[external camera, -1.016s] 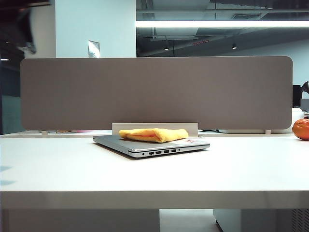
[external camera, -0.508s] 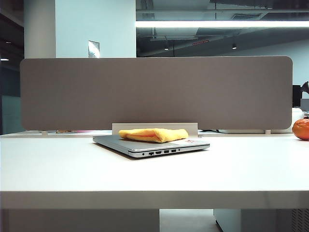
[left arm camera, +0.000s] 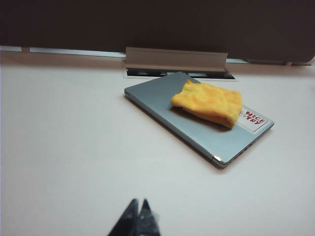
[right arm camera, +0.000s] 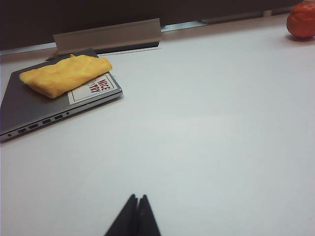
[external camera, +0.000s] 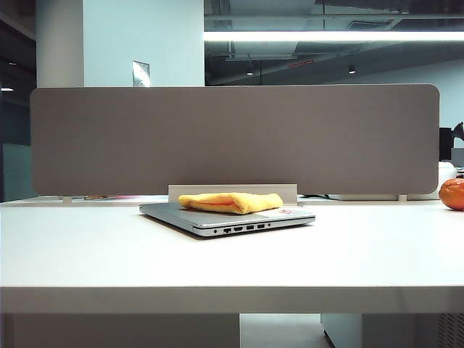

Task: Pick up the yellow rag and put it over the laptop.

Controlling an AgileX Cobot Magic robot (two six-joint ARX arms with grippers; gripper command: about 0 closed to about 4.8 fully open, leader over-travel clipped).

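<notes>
Rag [external camera: 230, 202], yellow, folded, lies on top of closed laptop [external camera: 217, 218], mid-desk, toward far side. Covers only part of lid; bare grey lid shows on left and near sides. White sticker [right arm camera: 93, 88] w/ red lettering sits on lid just beside rag's right end, rag edge touching or slightly overlapping it. Ports visible along laptop's near-right side edge.

Laptop sits flat on white desk [external camera: 232, 261], turned at an angle to desk edge. Behind it a low pale strip [external camera: 232, 192] at foot of grey divider panel [external camera: 232, 138].

Orange fruit [external camera: 452, 193] at far right of desk, well apart from laptop; also seen in R wrist view [right arm camera: 301, 18].

L hand [left arm camera: 139, 216]: fingertips pressed together, clenched, nothing between them. Hovers over bare desk on near side, well apart from laptop and rag. Not seen in exterior view.

R hand [right arm camera: 138, 211]: fingertips likewise meet in a point, clenched, nothing held. Over bare desk, near side, right of laptop, well apart from it. Not seen in exterior view.

Neither hand touches rag or laptop.
</notes>
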